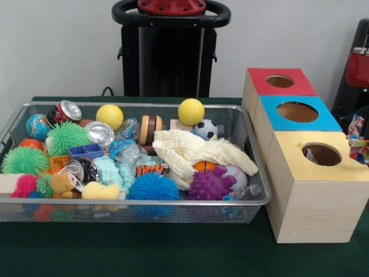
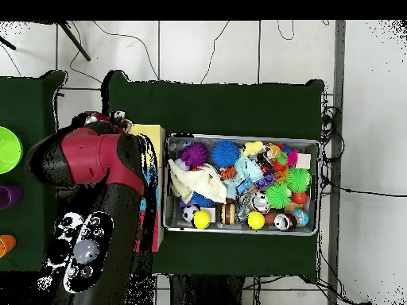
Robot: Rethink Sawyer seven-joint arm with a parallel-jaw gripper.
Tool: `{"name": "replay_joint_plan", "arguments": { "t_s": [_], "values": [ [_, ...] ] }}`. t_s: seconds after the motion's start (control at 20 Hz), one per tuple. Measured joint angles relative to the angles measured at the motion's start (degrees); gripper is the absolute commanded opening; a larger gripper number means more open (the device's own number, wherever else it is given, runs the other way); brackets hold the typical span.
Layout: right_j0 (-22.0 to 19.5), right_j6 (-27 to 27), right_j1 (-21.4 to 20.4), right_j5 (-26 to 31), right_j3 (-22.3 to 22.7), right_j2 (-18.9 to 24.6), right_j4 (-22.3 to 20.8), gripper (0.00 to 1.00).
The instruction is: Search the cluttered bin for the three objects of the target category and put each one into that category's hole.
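Observation:
The wire mesh bin holds many toys and also shows in the overhead view. The yellow-topped cube stands nearest at the right, and its round hole shows a scrap of printed fabric inside. Another printed fabric piece hangs at the right edge, beside that cube and under the arm. In the overhead view the arm lies over the cubes, with the gripper past the yellow top. I see no printed pieces in the bin.
The blue-topped cube and red-topped cube stand behind the yellow one. A plain cream cloth lies in the bin among spiky balls, yellow balls, cans and bottles. The table has a green cover.

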Motion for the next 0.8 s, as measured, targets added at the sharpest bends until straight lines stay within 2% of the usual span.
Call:
{"name": "replay_joint_plan", "arguments": {
  "t_s": [0.8],
  "values": [
    [-4.24, 0.00, -4.09, -0.97, 2.71, 6.41, -7.30, 0.00]
  ]
}}
